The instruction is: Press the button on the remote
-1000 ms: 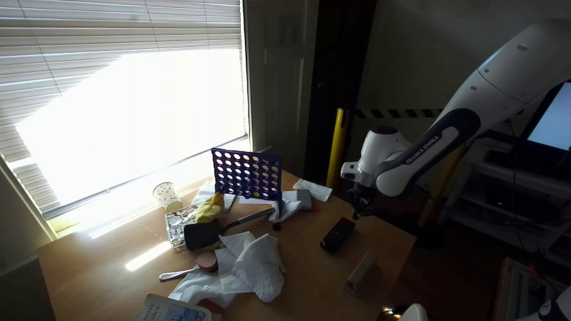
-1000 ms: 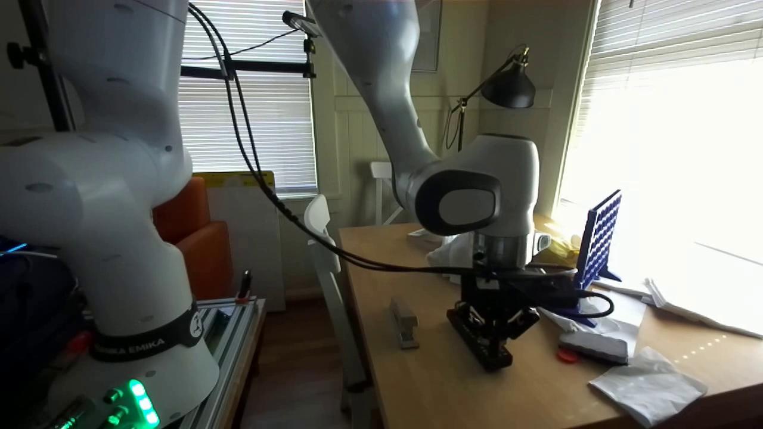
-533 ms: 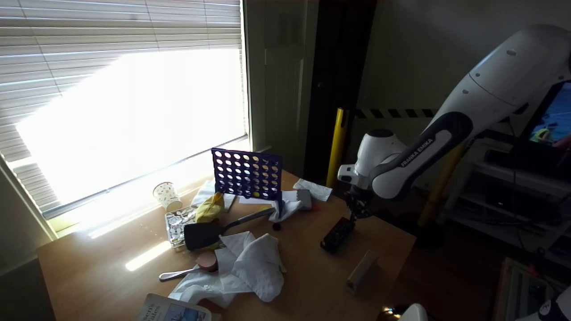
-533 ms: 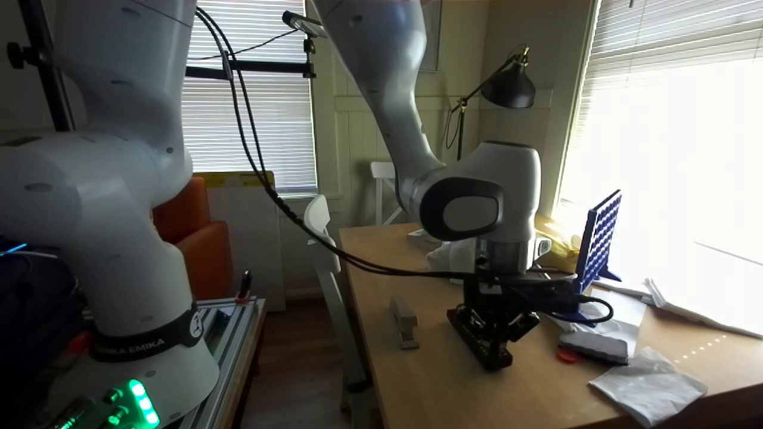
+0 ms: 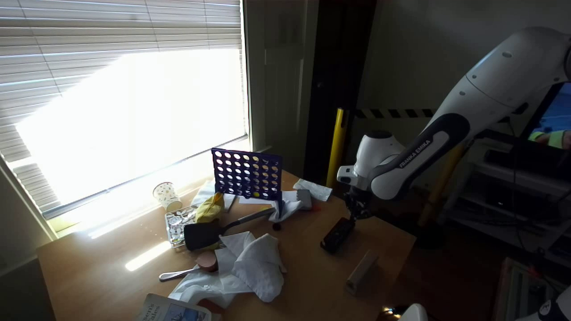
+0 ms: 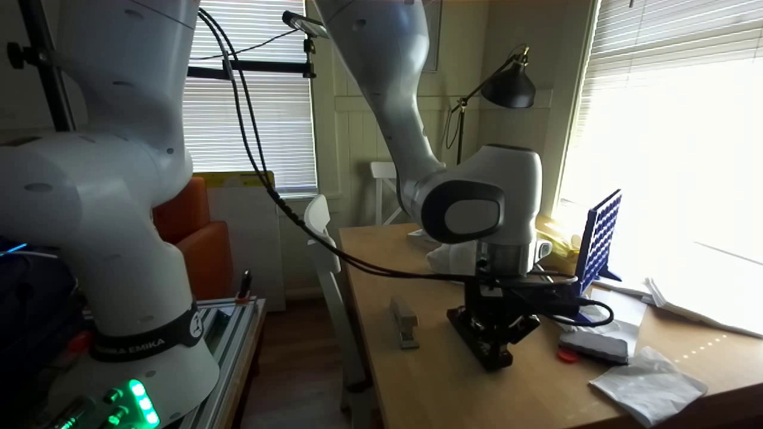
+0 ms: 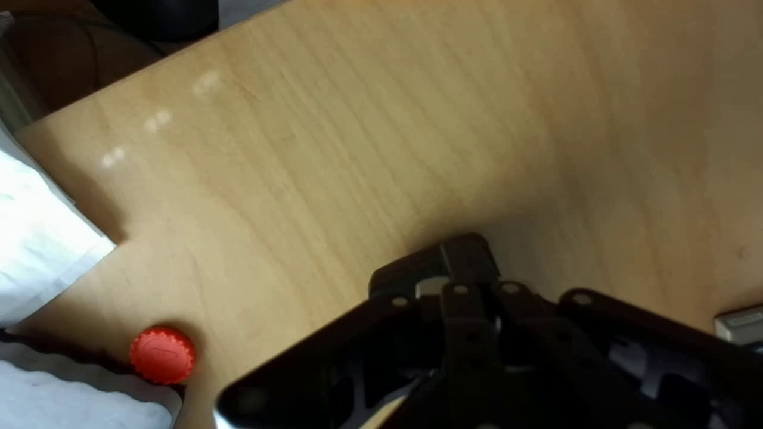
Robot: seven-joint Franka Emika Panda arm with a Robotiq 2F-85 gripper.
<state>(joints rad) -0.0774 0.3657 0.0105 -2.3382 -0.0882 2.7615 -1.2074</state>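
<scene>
Lower than before, fingers (image 7: 466,328) stand over the long, black, round-cornered remote (image 5: 337,236).

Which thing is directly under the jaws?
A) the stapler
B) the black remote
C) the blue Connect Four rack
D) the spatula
B: both exterior views show the jaws pointing down at one end of the black remote, while the stapler lies apart from it on the table.
</scene>
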